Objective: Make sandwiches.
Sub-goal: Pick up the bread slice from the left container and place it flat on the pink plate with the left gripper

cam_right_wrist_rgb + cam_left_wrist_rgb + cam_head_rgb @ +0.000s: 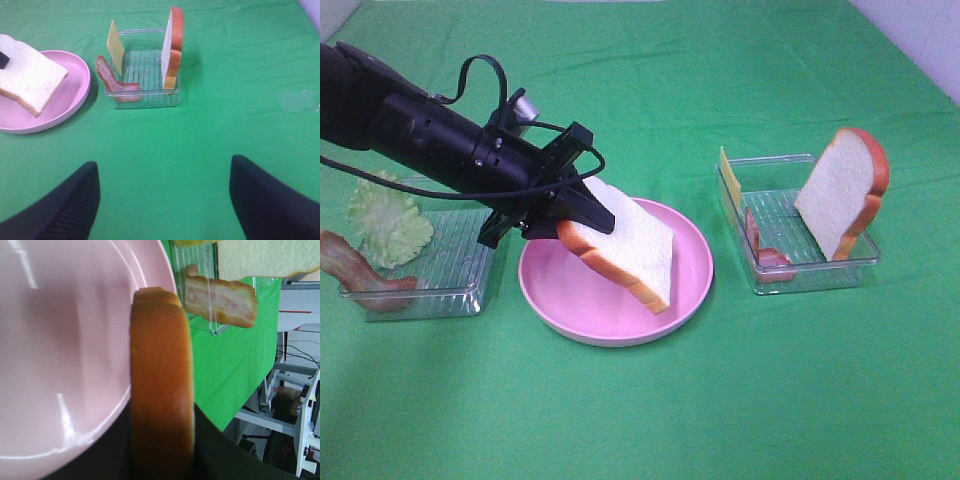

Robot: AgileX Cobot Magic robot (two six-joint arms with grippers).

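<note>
The right end effector (pixel 164 197) hangs over the green tabletop (pixel 210 135) with its fingers (pixel 65 205) wide apart, holding nothing. Farther on sits a pink plate (pixel 570 295). The left end effector (pixel 588 212) is clamped on a bread slice (pixel 635 250), tilted over the plate. At the plate's 3 o'clock, a tray (pixel 810 272) holds a second bread slice (pixel 845 190), cheese (pixel 729 178) and bacon (pixel 760 248). At 9 o'clock, the other tray (pixel 450 275) has lettuce (pixel 385 220).

High overview, close wrist cameras, sharing pink plate (pixel 565 290).
</note>
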